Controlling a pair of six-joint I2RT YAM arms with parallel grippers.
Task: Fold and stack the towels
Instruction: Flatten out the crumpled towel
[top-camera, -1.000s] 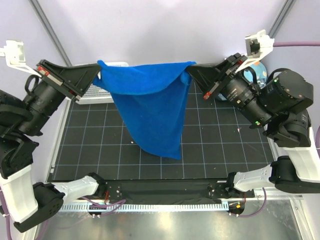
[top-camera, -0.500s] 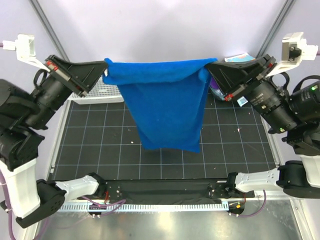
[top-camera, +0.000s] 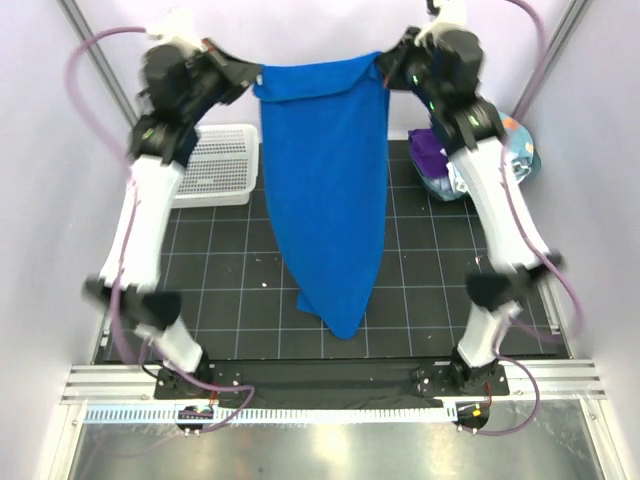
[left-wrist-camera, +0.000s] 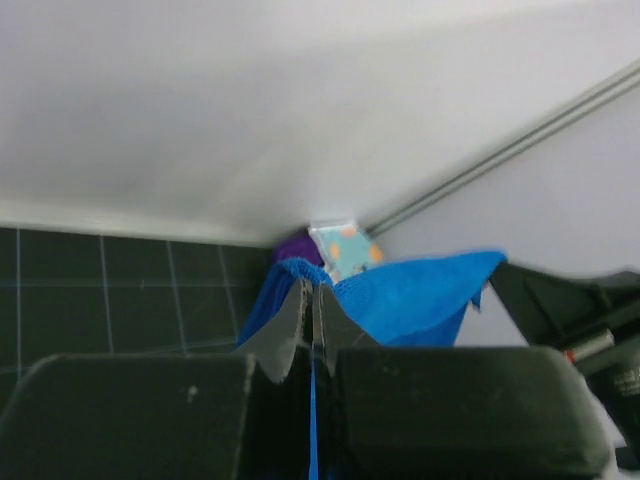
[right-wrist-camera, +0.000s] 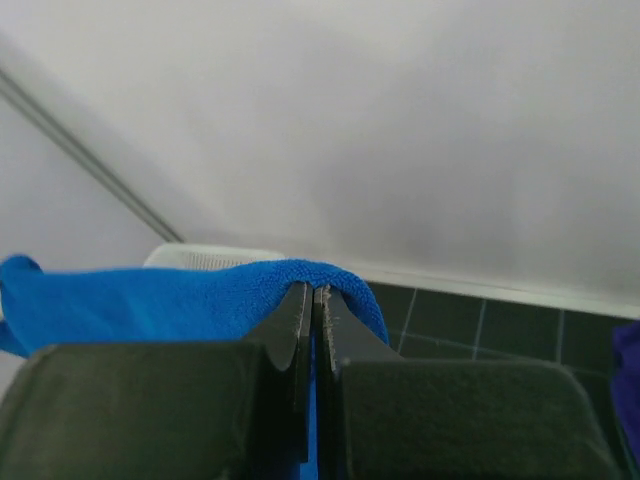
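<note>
A royal blue towel (top-camera: 328, 190) hangs lengthwise above the black grid mat, its lowest tip near the mat's front. My left gripper (top-camera: 256, 78) is shut on the towel's top left corner, and my right gripper (top-camera: 382, 68) is shut on the top right corner. Both arms are raised high at the back. In the left wrist view the blue towel (left-wrist-camera: 420, 300) is pinched between my left gripper's (left-wrist-camera: 312, 292) jaws. The right wrist view shows the blue towel (right-wrist-camera: 150, 300) draped over my right gripper (right-wrist-camera: 314, 294). A purple towel (top-camera: 432, 152) and a polka-dot towel (top-camera: 520, 150) lie at the back right.
A white mesh basket (top-camera: 215, 165) stands at the back left of the mat (top-camera: 230, 290). The pile of other cloths sits at the back right by the wall. Metal frame posts run up both back corners.
Both arms have swung down and back, lowering the blue towel. The towel's held edge is now narrower and the cloth hangs longer and straighter.
</note>
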